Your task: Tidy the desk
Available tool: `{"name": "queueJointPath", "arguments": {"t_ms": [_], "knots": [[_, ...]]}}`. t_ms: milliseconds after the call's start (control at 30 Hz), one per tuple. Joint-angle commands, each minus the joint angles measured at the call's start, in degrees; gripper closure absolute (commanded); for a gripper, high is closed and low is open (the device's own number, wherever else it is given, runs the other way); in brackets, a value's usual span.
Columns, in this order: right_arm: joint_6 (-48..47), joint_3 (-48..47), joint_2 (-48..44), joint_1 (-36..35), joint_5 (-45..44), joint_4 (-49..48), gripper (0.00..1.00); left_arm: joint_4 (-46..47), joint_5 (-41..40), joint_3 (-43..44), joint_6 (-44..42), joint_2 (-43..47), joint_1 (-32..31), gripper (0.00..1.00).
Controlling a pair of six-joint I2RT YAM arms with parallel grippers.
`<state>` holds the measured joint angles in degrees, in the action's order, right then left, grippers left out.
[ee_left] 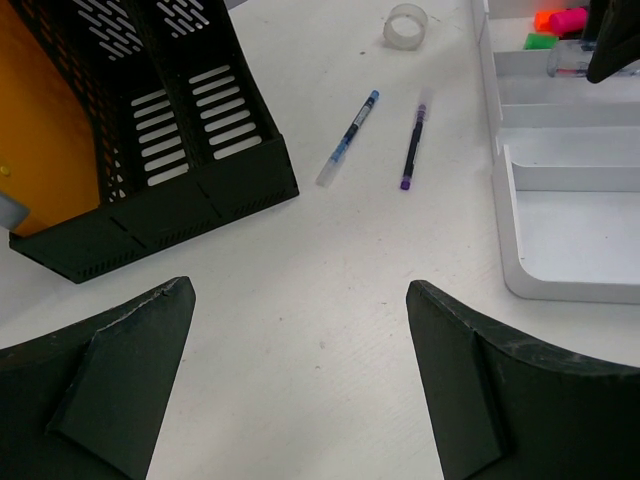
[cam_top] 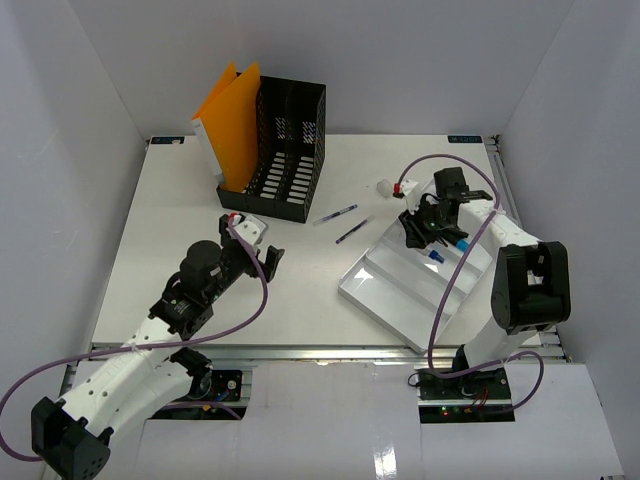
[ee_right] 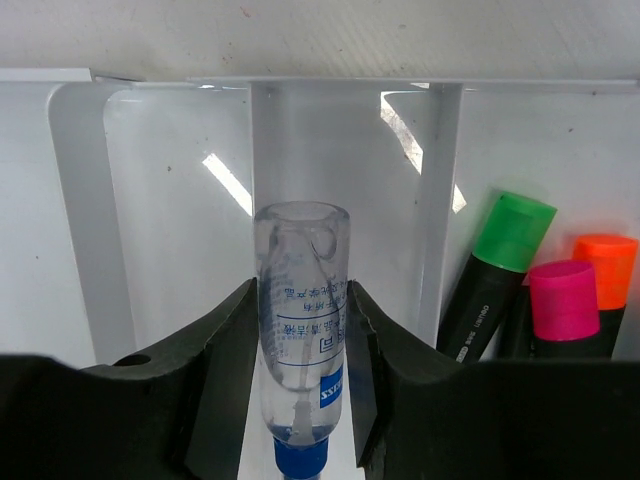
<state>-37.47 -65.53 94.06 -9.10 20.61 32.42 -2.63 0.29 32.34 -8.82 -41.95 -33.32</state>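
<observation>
The right arm bends forward over the white tray (cam_top: 400,300), the right tool (ee_right: 300,290) clamped on a clear, blue-capped bottle (ee_right: 300,340). The left arm stretches high over the table (cam_top: 170,220), the left tool (ee_left: 300,290) spread wide, holding nothing.

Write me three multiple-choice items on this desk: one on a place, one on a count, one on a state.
1. The blue pen and the purple-tipped pen lie:
A on the desk, between the black file rack and the white tray
B inside the rack
C in the tray

2. How many highlighters stand in the tray?
A one
B four
C five

3. The right gripper is:
A open
B shut on a pen
C shut on the clear bottle

Key:
1 A: both lie on bare tabletop between the two.
2 B: green, pink, orange and light-blue caps show.
3 C: its fingers press the bottle's sides.
</observation>
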Motion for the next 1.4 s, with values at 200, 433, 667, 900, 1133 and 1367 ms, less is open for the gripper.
{"name": "queueJointPath", "arguments": {"t_ms": [200,433,667,900,1133,1367], "knots": [[2.9,2.9,-2.2,1.4,0.0,-5.8,0.33,1.4,14.0,1.0,5.3,-6.1,0.2,0.02],[5.2,1.1,-8.9,3.5,12.4,-5.9,0.26,5.4,27.3,10.7,13.8,-25.0,0.2,0.17],[-2.8,5.0,-15.8,9.3,31.2,-4.3,0.27,-1.0,31.3,34.5,13.4,-55.3,-0.2,0.4],[-3.3,7.1,-18.8,14.0,37.5,-4.2,0.28,-11.7,19.7,60.0,6.5,-76.3,-3.8,0.4],[-3.7,7.7,-18.9,14.5,38.6,-4.0,0.29,-17.2,7.1,69.7,2.1,-85.2,-7.5,0.4],[-4.0,7.7,-18.5,14.7,39.3,-3.7,0.29,-18.1,0.3,70.0,-1.8,-87.7,-9.8,0.43]]}}
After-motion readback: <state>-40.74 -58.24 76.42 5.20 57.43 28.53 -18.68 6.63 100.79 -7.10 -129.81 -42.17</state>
